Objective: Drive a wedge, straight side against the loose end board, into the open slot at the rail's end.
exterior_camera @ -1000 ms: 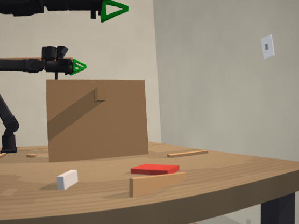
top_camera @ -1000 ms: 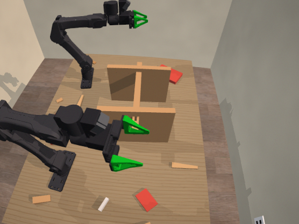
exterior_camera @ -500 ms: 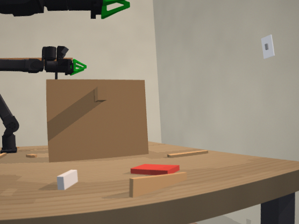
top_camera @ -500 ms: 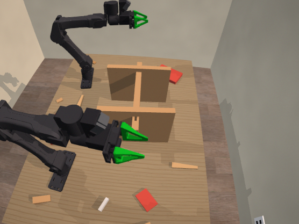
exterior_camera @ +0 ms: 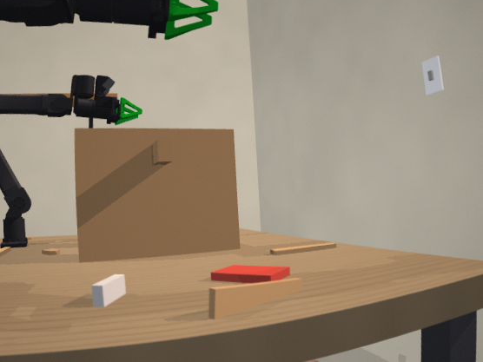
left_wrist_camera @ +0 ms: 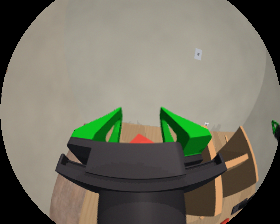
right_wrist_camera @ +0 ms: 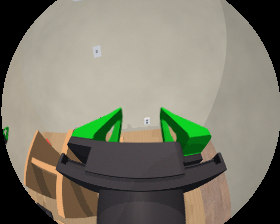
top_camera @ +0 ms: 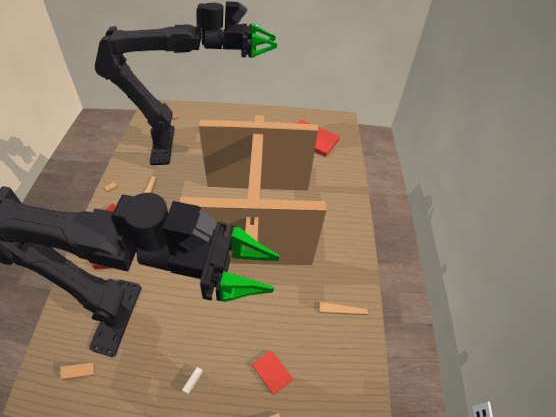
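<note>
Top view: both pairs of my jaws stand partway open, neither wide nor pinched shut, with nothing between them. My left gripper is raised, on the far side of the near end board; my right gripper is also raised, on its near side, fingers level and pointing toward the wall.

Beyond that near end board, the far end board stands upright, and the rail bridges the two. The rail passes through the near end board, and its slotted end sticks out on the near side. I see no wedge in that slot. I cannot tell how tightly either board sits against the rail.

A slim tapered wedge lies on the table, nearer than the near end board and off past its right edge in the picture, untouched by me. Nearer still lie a red block and a white block, well apart from the near end board.
</note>
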### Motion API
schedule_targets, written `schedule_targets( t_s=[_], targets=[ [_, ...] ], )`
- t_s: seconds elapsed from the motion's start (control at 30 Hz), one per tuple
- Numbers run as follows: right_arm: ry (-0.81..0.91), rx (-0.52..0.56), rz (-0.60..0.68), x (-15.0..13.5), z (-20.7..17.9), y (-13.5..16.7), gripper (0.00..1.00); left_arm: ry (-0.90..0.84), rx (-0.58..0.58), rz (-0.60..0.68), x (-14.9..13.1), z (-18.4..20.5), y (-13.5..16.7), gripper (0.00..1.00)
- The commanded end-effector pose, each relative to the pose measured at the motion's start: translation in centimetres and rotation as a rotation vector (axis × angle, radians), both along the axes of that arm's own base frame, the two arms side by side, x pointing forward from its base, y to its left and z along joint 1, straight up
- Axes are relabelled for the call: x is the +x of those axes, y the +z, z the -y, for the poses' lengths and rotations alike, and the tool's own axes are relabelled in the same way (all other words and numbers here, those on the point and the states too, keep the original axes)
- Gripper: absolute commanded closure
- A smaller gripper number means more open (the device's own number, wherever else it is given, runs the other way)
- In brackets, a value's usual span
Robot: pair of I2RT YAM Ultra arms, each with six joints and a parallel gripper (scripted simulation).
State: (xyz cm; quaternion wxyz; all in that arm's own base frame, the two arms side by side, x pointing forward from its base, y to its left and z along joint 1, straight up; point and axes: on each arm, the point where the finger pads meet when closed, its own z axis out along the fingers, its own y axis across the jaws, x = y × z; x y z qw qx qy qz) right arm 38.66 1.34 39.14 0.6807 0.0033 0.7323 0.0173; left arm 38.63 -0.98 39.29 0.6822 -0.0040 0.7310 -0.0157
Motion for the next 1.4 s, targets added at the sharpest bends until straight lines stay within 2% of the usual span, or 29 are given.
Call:
schedule_targets(
  t_s=[0.0,0.27,0.4,0.63,0.9,0.97,1.2,1.37],
  targets=[
    [0.011,0.05,-0.058,0.3,-1.4,0.0,0.48,-0.007,-0.044,-0.067,0.5,1.2,-0.3,0.48],
    [0.055,0.124,-0.276,0.2,-6.2,-3.0,0.48,-0.043,-0.114,-0.282,0.5,5.6,-3.4,0.48],
    [0.067,0.131,-0.325,-0.1,-7.5,-3.6,0.48,-0.053,-0.122,-0.33,0.3,6.7,-4.0,0.48],
    [0.101,0.134,-0.491,-1.7,-11.7,-5.7,0.48,-0.078,-0.127,-0.493,-1.0,10.6,-6.0,0.48],
    [0.112,0.091,-0.673,-4.8,-16.0,-7.8,0.48,-0.081,-0.09,-0.674,-3.7,14.4,-8.2,0.48],
    [0.112,0.091,-0.673,-4.8,-16.0,-7.8,0.48,-0.081,-0.09,-0.674,-3.7,14.4,-8.2,0.48],
    [0.107,0.008,-0.81,-8.5,-18.9,-9.3,0.48,-0.07,-0.015,-0.815,-7.0,17.2,-9.6,0.48],
    [0.106,-0.048,-0.859,-10.6,-20.4,-9.5,0.48,-0.065,0.037,-0.867,-8.8,18.6,-9.9,0.48]
  ],
)
